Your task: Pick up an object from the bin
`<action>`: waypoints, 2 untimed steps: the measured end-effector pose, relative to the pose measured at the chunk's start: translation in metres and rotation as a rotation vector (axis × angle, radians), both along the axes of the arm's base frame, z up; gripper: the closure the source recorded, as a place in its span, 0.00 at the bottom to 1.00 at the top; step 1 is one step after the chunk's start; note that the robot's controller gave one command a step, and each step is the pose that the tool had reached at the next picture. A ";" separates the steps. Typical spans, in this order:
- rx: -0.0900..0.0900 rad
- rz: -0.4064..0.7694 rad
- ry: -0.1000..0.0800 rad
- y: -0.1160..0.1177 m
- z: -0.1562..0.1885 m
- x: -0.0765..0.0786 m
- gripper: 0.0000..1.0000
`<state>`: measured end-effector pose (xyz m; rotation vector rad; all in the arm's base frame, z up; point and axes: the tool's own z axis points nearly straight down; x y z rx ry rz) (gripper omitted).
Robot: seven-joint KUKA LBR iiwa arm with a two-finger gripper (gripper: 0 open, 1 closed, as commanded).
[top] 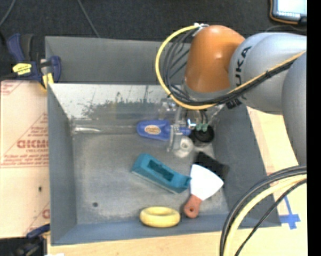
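A grey metal bin (104,180) seen from above, with a few loose things on its floor. My grey arm (272,73) comes in from the right over the bin's back right part. It carries a rounded orange cover (211,57) at the wrist, with yellow and black cables (165,84) looped around it. Beneath the cover my claw (179,135) is down near the back wall, right of the middle; whether it is open or closed I cannot tell. Near the centre of the floor a teal rectangular block (159,173) lies at a slant. Just right of it is a white scraper (206,183) with a reddish handle pointing towards the front wall. A blue oval thing (153,129) lies against the foot of the back wall, its right end just beside my claw; it is the nearest thing to me. A yellow ring (159,216) lies flat by the front wall. A black flat piece (213,164) sits behind the scraper. A small black round part of my own tool hangs just right of my claw.
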<state>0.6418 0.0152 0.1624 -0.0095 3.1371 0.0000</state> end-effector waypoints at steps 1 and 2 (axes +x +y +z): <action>0.002 -0.038 -0.004 -0.001 -0.057 0.005 0.00; -0.002 -0.036 0.001 -0.003 -0.093 0.006 0.00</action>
